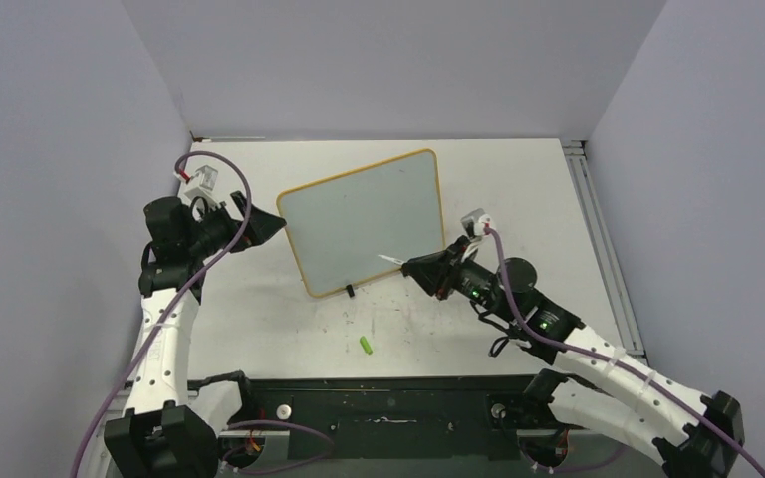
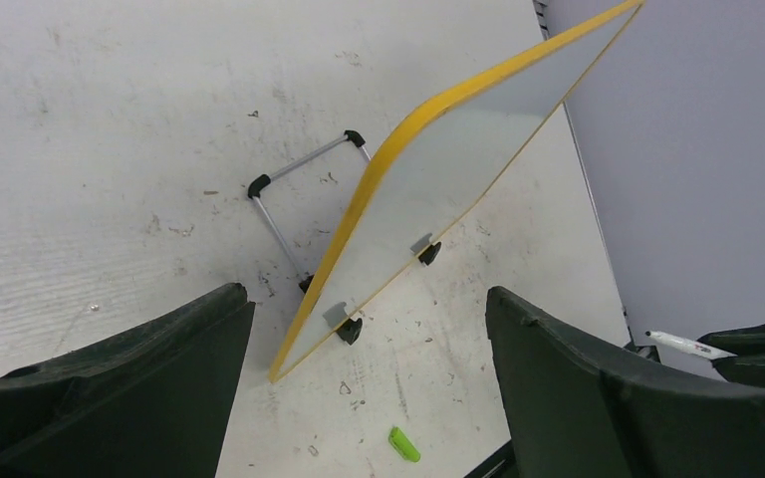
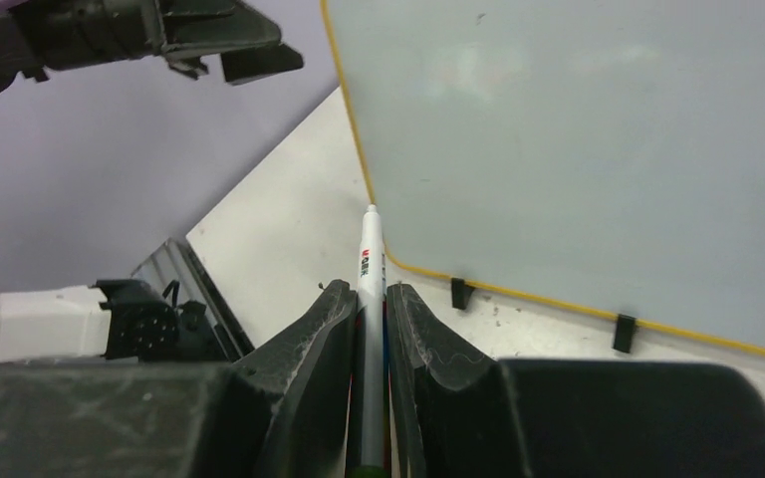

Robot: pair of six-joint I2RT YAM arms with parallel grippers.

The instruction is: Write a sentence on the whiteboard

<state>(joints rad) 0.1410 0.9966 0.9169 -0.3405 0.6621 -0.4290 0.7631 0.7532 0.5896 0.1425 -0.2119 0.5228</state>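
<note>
Left gripper (image 1: 262, 225): jaws spread wide, nothing between them, just off the whiteboard's left edge.

Whiteboard (image 1: 364, 219): stands mid-table on the white table (image 1: 518, 189), leaning back, its face turned toward the arms. Rectangular with rounded corners and a thin orange-yellow frame. The face is a plain pale grey-white. One black clip foot (image 1: 349, 291) shows at its lower edge.

Green cap (image 1: 367, 345): small and bright, lying on the table in front of the board, apart from it.

White marker (image 1: 390, 259): tip toward the board's lower right area. Cannot tell whether it touches.

Right gripper (image 1: 423, 267): closed tight on the marker's barrel.

Left wrist view only: the board (image 2: 438, 169) is seen nearly edge-on, with the frame a broad yellow band. A bent metal wire stand (image 2: 289, 199) with black end caps lies on the table behind it. Both clip feet show, one (image 2: 425, 249) farther and one (image 2: 344, 327) nearer. The dark fingers (image 2: 159, 388) frame the view, far apart. The table surface is scuffed.

Right wrist view only: the board's face (image 3: 578, 149) is seen close up, with faint glare. Both clips sit on the bottom frame. The marker (image 3: 371, 269) is pinched between the two fingers (image 3: 309, 329), with red and dark print on its barrel. Its tip is by the frame near a lower corner.
</note>
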